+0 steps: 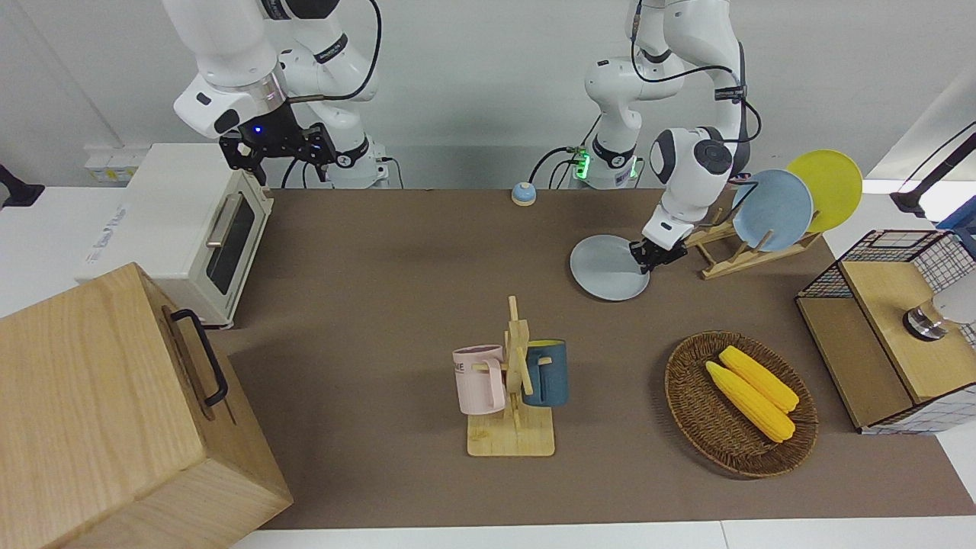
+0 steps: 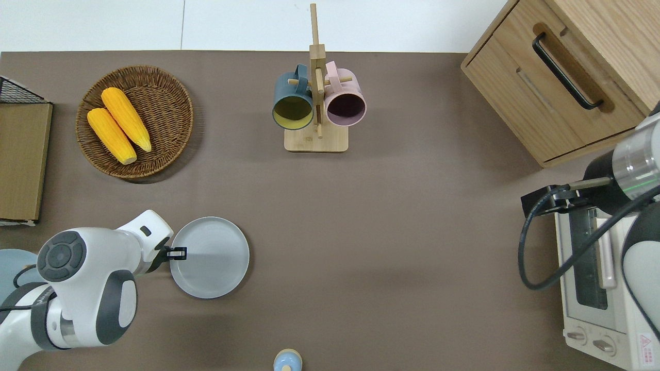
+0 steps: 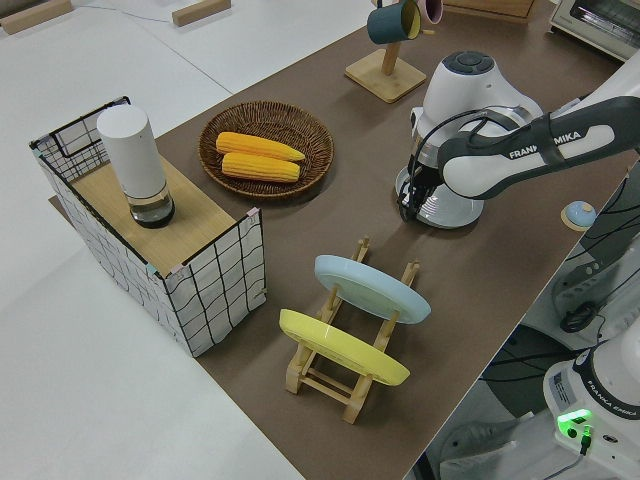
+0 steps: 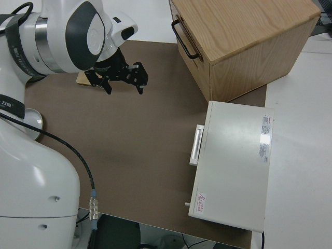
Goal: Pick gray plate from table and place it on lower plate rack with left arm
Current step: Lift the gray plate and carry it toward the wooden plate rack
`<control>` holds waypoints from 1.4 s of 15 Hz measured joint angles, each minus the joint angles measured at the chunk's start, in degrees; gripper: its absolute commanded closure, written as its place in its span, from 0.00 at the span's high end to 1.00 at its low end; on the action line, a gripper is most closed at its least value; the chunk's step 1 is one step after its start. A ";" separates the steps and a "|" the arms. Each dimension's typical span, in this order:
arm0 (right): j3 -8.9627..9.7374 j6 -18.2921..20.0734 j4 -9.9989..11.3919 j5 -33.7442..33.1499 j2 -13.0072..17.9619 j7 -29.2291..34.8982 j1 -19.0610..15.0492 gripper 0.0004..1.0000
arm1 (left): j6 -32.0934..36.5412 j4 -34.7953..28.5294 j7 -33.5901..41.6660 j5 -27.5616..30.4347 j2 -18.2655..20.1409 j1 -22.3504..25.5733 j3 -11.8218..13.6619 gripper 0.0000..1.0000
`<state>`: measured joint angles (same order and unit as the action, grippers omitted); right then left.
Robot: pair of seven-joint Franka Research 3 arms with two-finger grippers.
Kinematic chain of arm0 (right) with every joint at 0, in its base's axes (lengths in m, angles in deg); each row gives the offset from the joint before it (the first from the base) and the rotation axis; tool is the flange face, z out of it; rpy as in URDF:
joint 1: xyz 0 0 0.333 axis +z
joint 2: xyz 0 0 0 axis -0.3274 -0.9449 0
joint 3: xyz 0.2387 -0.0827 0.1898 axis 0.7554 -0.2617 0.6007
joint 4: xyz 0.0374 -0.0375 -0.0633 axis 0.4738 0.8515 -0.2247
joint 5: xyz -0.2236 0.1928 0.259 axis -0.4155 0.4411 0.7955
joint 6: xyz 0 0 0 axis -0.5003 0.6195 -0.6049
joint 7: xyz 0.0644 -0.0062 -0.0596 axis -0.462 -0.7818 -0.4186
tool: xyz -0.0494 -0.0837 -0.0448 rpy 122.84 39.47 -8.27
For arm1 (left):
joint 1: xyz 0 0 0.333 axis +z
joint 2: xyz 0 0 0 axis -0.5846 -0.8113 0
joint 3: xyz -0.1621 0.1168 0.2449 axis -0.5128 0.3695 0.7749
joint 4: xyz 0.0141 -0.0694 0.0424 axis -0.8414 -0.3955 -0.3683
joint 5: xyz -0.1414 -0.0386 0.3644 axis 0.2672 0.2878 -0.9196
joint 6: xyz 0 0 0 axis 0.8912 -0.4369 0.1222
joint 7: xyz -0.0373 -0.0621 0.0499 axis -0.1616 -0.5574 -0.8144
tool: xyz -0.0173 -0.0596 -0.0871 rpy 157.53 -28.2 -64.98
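The gray plate [image 1: 606, 268] lies on the brown table [image 1: 396, 252] beside the light-wood plate rack [image 1: 733, 256]; it also shows in the overhead view [image 2: 214, 257]. My left gripper [image 1: 646, 256] is low at the plate's rim on the rack's side, shut on that rim [image 2: 179, 252]. In the left side view the arm hides most of the plate, and the gripper [image 3: 408, 208] is at its edge. The rack [image 3: 345, 375] holds a light blue plate [image 1: 772, 210] and a yellow plate [image 1: 827, 189] in its slots. My right gripper [image 4: 124, 83] is open and parked.
A wicker basket [image 2: 172, 82] with two corn cobs, a mug tree [image 2: 315, 139] with two mugs, a wire-sided crate [image 1: 888, 335], a wooden cabinet [image 1: 99, 412], a white toaster oven [image 1: 191, 229] and a small blue bell [image 1: 523, 194] stand around the table.
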<state>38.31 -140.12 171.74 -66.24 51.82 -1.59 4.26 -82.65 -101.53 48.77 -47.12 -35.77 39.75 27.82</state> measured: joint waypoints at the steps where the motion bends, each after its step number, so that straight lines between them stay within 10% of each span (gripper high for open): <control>1: 0.00 0.00 0.00 0.00 0.00 0.00 0.00 0.98 | 0.00 0.00 0.00 0.00 0.01 0.00 0.00 0.00; 21: 0.00 0.00 0.00 0.00 0.00 0.00 0.00 0.98 | 32.37 24.13 0.07 0.04 5.08 0.14 2.63 0.00</control>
<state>38.31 -140.12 171.74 -66.24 51.82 -1.59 4.26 -50.27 -77.39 48.84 -47.08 -30.69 39.89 30.45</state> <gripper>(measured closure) 0.013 0.969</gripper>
